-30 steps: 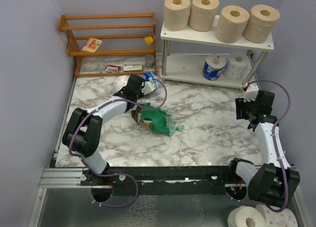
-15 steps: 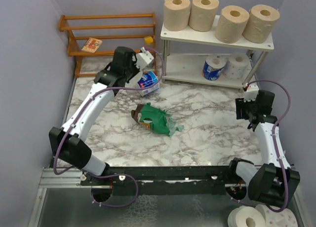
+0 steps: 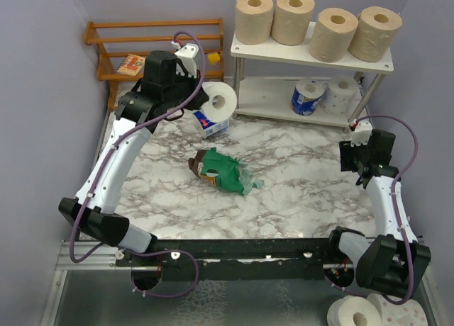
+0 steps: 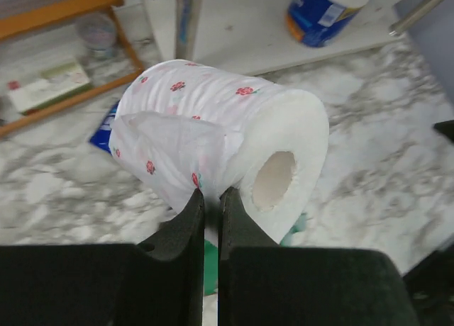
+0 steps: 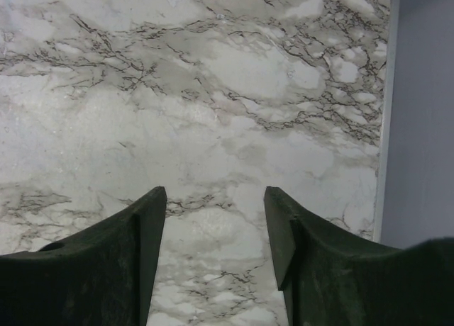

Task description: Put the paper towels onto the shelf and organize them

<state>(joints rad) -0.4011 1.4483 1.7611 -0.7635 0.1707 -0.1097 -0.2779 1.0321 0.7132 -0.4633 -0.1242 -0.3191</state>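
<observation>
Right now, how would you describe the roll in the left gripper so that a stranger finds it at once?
Start at the white two-tier shelf, back right. Just left of its legs, the left gripper holds a roll above the marble table. It is white with red flowers, pinched by a loose flap; a blue-and-white box lies beneath it.

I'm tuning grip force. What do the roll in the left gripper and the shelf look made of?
The held roll looks like soft, quilted tissue paper, white with pink flowers; its loose flap crumples where the left gripper pinches it. The shelf seems smooth white laminate or painted board on shiny metal legs.
</observation>
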